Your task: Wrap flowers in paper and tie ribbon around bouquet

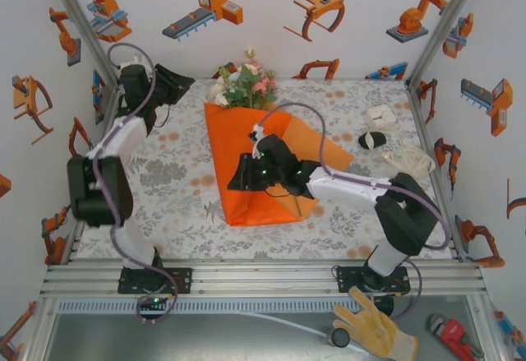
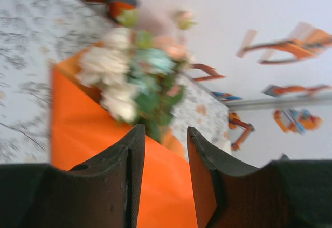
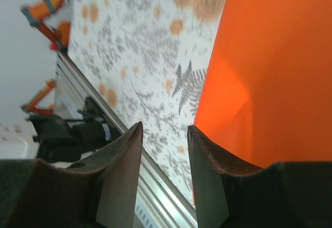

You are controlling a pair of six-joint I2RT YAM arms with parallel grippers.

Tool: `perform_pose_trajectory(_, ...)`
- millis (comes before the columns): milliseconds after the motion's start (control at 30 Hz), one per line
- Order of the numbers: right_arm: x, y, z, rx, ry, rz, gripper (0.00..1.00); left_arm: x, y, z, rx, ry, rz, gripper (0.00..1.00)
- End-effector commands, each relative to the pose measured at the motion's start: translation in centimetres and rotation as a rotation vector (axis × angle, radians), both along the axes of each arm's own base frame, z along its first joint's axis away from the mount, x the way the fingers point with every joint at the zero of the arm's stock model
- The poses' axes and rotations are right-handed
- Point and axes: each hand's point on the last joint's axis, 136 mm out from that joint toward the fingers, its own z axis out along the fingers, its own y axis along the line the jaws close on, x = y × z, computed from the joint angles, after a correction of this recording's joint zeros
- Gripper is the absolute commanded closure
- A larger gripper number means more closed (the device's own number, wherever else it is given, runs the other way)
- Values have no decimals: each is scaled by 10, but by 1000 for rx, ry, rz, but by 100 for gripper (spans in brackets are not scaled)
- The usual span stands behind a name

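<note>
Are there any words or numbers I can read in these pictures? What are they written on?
No words or numbers can be read anywhere.
Wall stickers: only pictures of orange robot arms and tools, no letters.
Paper: plain orange, nothing printed.
Small white box: too small to tell if it has any print.
Tablecloth: only a leaf and flower pattern.

Bright, even light, soft shadows — left wrist view blurred.
</note>
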Motion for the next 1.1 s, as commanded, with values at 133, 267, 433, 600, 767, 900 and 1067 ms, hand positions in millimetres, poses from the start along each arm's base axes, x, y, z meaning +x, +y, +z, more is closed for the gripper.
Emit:
perform_pose_trajectory(133, 76, -172, 21, -117, -81, -523, 58, -141, -79, -94, 344, 212, -206, 62)
perform_pose_trajectory(267, 80, -277, 3, -252, -52, -764, 42, -197, -110, -128, 393, 289, -328, 63)
perform_pose_trajectory(433, 91, -347, -34, -339, 94, -853, 32, -241, -141, -132, 409, 261, -454, 63)
perform_pose_trajectory(600, 122, -374, -66, -471, 153, -854, 33, -251, -149, -154, 434, 272, -432, 61)
perform_pose_trajectory(767, 154, -379, -89, -513, 179, -830, 37, -250, -159, -183, 432, 300, -450, 61)
perform_pose_trajectory(900, 166, -374, -104, -506, 213, -805, 37, -252, -167, -197, 403, 315, -468, 61)
perform_pose_trajectory(1067, 171, -364, -125, -467, 271, -777, 39, -255, -178, -212, 362, 329, -499, 64)
